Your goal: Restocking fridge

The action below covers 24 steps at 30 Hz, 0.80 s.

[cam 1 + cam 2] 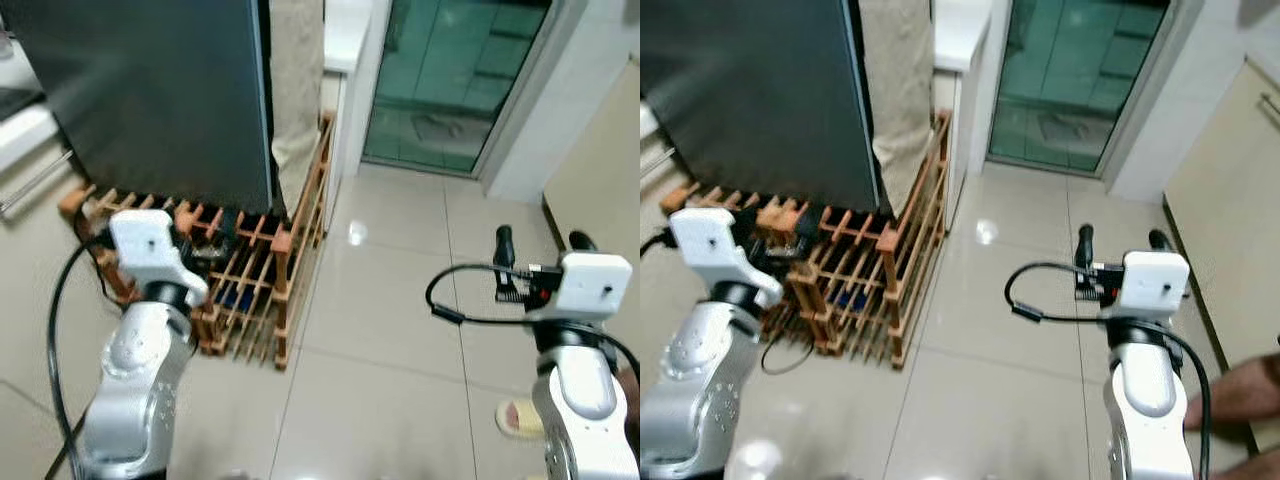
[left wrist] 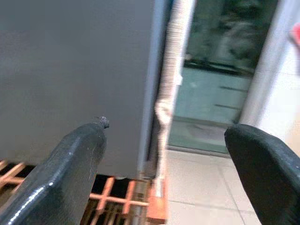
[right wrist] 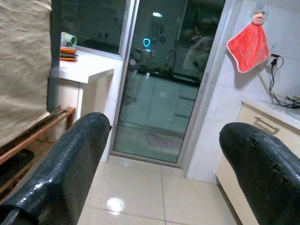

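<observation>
We judge this the approach step: the dark fridge (image 1: 150,100) stands shut ahead of our left end effector (image 2: 164,159), so next we must reach its door edge. A wooden rack (image 1: 250,280) sits beneath. Both left and right end effector (image 3: 164,154) gape wide, holding nothing

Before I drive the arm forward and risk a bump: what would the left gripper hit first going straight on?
Probably the dark grey fridge side, near its right edge. The left gripper is open, above the wooden rack; depth is unclear.
</observation>
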### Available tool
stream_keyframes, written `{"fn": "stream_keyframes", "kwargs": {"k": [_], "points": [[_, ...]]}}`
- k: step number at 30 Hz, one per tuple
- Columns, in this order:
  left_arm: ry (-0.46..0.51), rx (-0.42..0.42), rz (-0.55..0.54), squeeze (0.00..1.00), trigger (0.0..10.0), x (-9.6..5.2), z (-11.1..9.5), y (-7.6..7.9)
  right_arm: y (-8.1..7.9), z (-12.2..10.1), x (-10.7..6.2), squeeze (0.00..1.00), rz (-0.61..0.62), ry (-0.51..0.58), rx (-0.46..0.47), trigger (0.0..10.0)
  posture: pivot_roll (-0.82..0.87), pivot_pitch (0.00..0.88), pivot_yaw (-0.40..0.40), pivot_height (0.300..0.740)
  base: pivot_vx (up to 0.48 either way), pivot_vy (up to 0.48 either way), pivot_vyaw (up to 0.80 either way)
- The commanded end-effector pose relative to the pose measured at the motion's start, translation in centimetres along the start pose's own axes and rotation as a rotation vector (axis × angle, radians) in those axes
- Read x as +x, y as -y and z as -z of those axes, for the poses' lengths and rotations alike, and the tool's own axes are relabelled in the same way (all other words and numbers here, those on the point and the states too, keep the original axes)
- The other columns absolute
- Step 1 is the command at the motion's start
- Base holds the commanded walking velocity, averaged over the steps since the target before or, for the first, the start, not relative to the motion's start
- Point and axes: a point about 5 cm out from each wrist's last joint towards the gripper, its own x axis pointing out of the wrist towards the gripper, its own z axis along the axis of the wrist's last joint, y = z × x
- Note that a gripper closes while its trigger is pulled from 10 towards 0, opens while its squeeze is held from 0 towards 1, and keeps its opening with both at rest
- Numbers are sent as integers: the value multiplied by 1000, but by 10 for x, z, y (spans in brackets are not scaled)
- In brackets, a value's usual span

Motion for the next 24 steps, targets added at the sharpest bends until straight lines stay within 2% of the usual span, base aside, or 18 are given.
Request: {"fn": "stream_keyframes", "kwargs": {"k": [1,2,6,8,11,13,18,19,20,21,22,24], "points": [[6,-10,-10,0,10000,1,-4,-1,0,-2,3,0,16,4,4,10000,-48,0,-36,740,0,0,0],[12,-66,-38,0,10000,2,-3,-2,2,-2,6,0,40,5,13,10000,-53,0,-29,740,0,0,0],[14,-117,-74,0,10000,6,-1,-2,3,-1,9,0,68,1,33,10000,-59,0,-28,740,0,0,0],[2,-212,-136,0,10000,10,4,-5,3,1,9,0,93,-4,79,10000,-61,0,-26,740,0,0,0],[-13,-249,-157,0,10000,10,9,-6,5,7,10,0,120,-24,94,10000,-64,0,-25,740,0,0,0],[-14,-244,-151,0,10000,11,10,-4,5,7,11,0,127,-21,103,10000,-69,0,-23,740,0,0,0],[34,-93,-25,0,10000,25,3,8,4,6,23,0,123,3,94,10000,-73,0,-21,740,0,0,0],[42,-37,-7,0,10000,26,3,9,3,5,26,0,117,17,89,10000,-73,0,-21,740,0,0,0],[46,29,14,0,10000,26,5,11,1,1,29,0,95,36,83,10000,-81,0,-12,740,0,0,0],[46,29,14,0,10000,26,5,11,1,1,29,0,95,36,83,10000,-81,0,-12,740,0,0,0],[61,98,29,0,10000,25,4,11,-2,-1,30,0,71,54,60,10000,-81,0,-12,740,0,0,0],[67,157,30,0,10000,23,6,9,-3,-1,30,0,52,60,28,10000,-81,0,-12,740,0,0,0]]}}
